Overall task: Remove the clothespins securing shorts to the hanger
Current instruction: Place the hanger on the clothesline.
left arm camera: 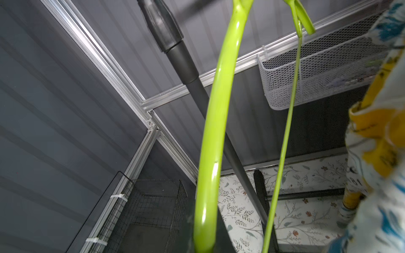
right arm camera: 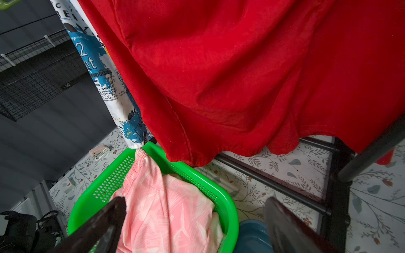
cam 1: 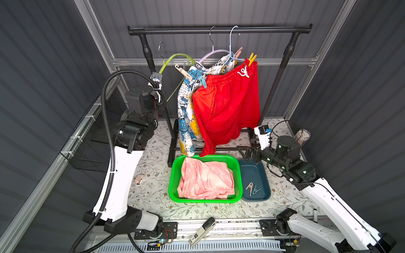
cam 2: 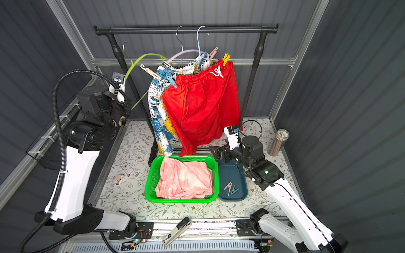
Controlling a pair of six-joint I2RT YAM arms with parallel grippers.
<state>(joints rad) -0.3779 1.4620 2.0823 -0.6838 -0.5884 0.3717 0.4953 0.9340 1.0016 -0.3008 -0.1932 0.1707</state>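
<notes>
**Beside the rail: two pairs pinned, one pair in the basket**

On the black rail (cam 1: 219,30) the red shorts (cam 1: 228,105) hang with a yellow clothespin (cam 1: 252,58) and a blue clothespin (cam 1: 202,82) at the waistband. The printed shorts (cam 1: 186,114) hang just behind them, with a beige clothespin (cam 1: 238,52) above. The pink shorts (cam 1: 206,181) lie in the green basket (cam 1: 173,186). Two loose clothespins (cam 1: 252,188) lie in the blue tray (cam 1: 263,175). My left fingers (cam 1: 162,109) are pinched narrow on the green hanger (left arm camera: 217,122), held off the rail. My right fingers (right arm camera: 105,225) stand wide and empty above the tray's far end.
</notes>
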